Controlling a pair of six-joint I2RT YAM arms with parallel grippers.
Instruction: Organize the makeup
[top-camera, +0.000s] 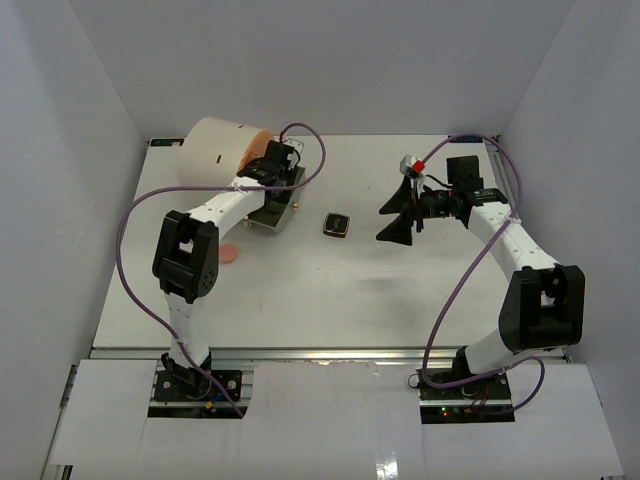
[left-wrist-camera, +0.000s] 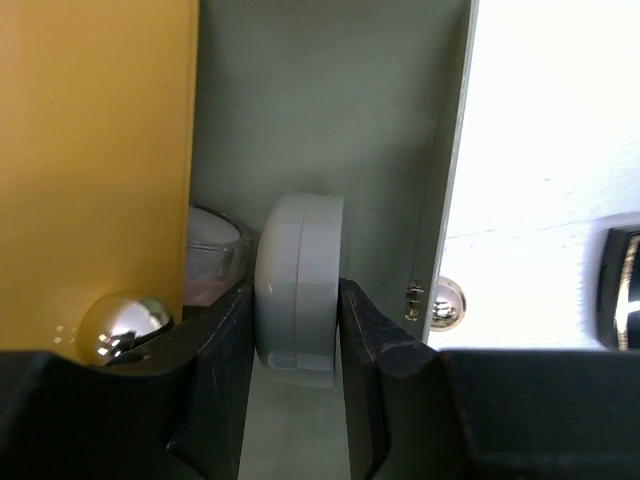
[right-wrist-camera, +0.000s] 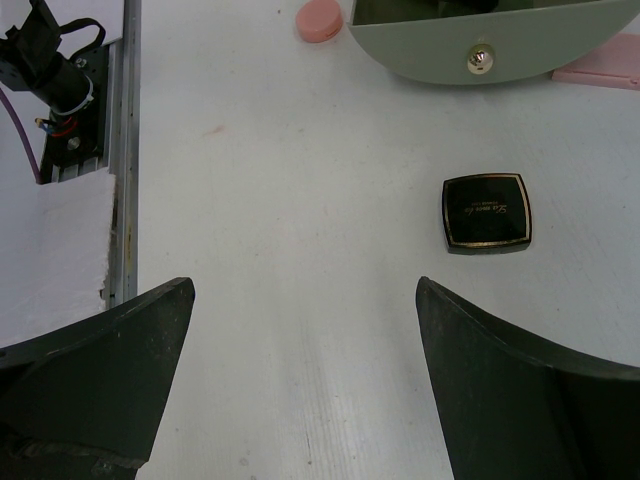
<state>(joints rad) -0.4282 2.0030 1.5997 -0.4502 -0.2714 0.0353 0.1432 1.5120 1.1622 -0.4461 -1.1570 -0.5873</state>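
Observation:
In the left wrist view my left gripper (left-wrist-camera: 297, 335) reaches into a grey-green drawer (left-wrist-camera: 330, 100), and both fingers press the sides of a white round case (left-wrist-camera: 298, 275) standing on edge. A clear jar (left-wrist-camera: 214, 245) lies just left of it in the drawer. From above, the left gripper (top-camera: 276, 186) sits at the drawer (top-camera: 268, 216) beside the cream cylinder (top-camera: 222, 150). The black-gold square compact (top-camera: 337, 224) (right-wrist-camera: 486, 212) lies flat on the table. My right gripper (top-camera: 386, 222) (right-wrist-camera: 305, 290) hovers wide open to its right, holding nothing.
An orange-yellow drawer front (left-wrist-camera: 95, 160) with a chrome knob (left-wrist-camera: 125, 325) stands left of the open drawer. A round pink pad (top-camera: 229, 254) (right-wrist-camera: 319, 20) lies near the left arm. Another pink pad (right-wrist-camera: 610, 70) shows beyond the drawer front (right-wrist-camera: 520, 45). White walls enclose the table.

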